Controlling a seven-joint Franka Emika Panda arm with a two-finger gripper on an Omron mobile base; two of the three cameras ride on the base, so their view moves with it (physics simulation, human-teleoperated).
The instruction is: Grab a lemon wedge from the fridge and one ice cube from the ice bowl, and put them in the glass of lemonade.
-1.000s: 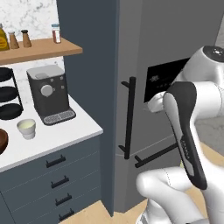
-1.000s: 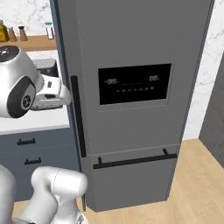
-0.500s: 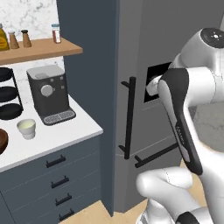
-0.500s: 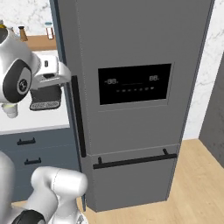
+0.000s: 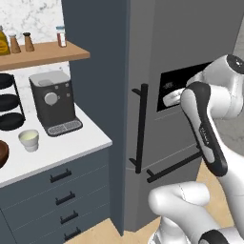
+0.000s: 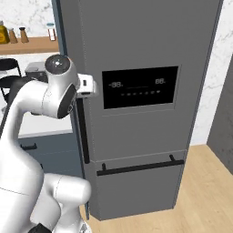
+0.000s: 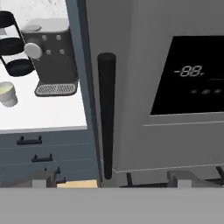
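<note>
Your gripper (image 7: pixel 107 180) is hovering wide open and empty, facing the closed fridge (image 6: pixel 141 41), its fingertips still short of the black vertical door handle (image 7: pixel 106 113).

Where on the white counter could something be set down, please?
Bare counter lies in front of the coffee machine, between the cup and the fridge. The far left is crowded: brown bowl and black rack.

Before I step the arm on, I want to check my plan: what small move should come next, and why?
Probably ease the open gripper forward onto the fridge's vertical handle. The door is shut, the handle stands centred just ahead of the fingertips, and nothing is held, so the lemon inside can't be reached yet.
</note>
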